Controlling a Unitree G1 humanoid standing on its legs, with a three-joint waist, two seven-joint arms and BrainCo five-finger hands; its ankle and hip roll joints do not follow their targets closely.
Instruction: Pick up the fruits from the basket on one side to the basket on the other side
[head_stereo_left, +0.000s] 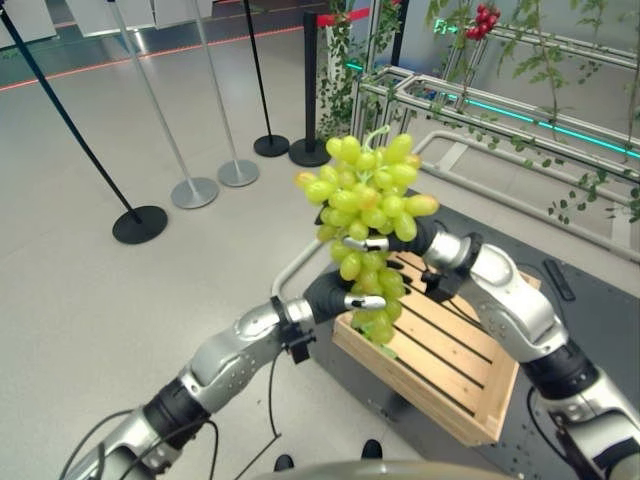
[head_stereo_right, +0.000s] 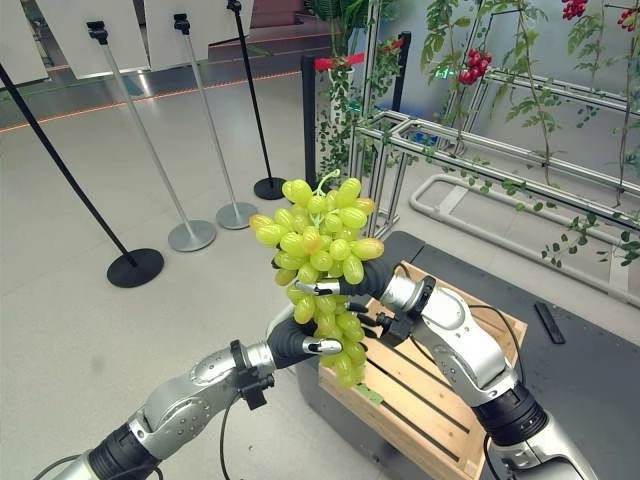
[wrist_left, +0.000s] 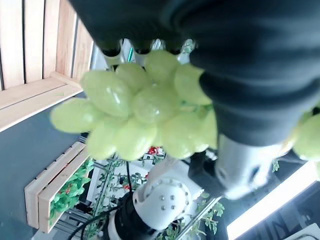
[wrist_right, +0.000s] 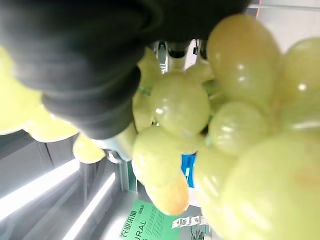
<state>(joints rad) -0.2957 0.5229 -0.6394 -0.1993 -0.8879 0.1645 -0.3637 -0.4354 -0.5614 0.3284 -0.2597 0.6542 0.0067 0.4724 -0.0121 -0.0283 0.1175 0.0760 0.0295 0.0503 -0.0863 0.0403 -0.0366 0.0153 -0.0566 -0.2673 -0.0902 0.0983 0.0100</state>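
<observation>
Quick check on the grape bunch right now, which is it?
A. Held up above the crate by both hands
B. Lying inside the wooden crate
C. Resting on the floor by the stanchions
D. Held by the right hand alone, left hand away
A: the green grape bunch is raised above the wooden crate, with the left hand gripping its lower part and the right hand clasping its middle.

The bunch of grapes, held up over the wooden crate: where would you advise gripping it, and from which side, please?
Probably around the narrow lower part of the bunch of grapes, coming from the sides, where the left hand and right hand already curl on it. The bunch stands upright, broad on top with a thin stem, so fingers wrap best lower down, above the wooden crate.
</observation>
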